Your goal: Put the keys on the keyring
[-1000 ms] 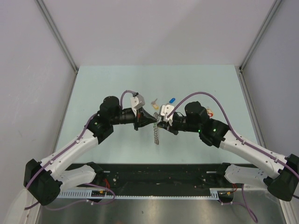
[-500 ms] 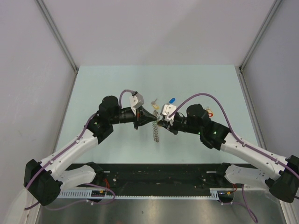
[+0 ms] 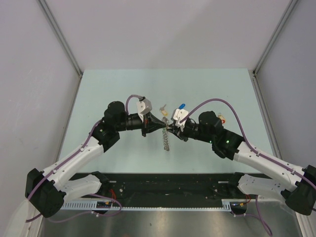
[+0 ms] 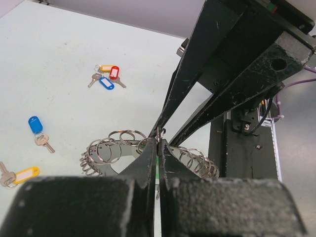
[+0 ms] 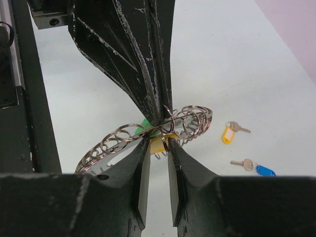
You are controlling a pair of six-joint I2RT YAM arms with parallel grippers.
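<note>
Above the table, clamps jaws of left gripper on the hanging keyring; holds jaws of right gripper slightly apart around a yellow tag at the ring; leaves loose keys lying below.

Bright, even light in all views, soft faint shadows on table. Wrist cams: left tool & right tool blur at bottom edge, mid-frame sharp.
</note>
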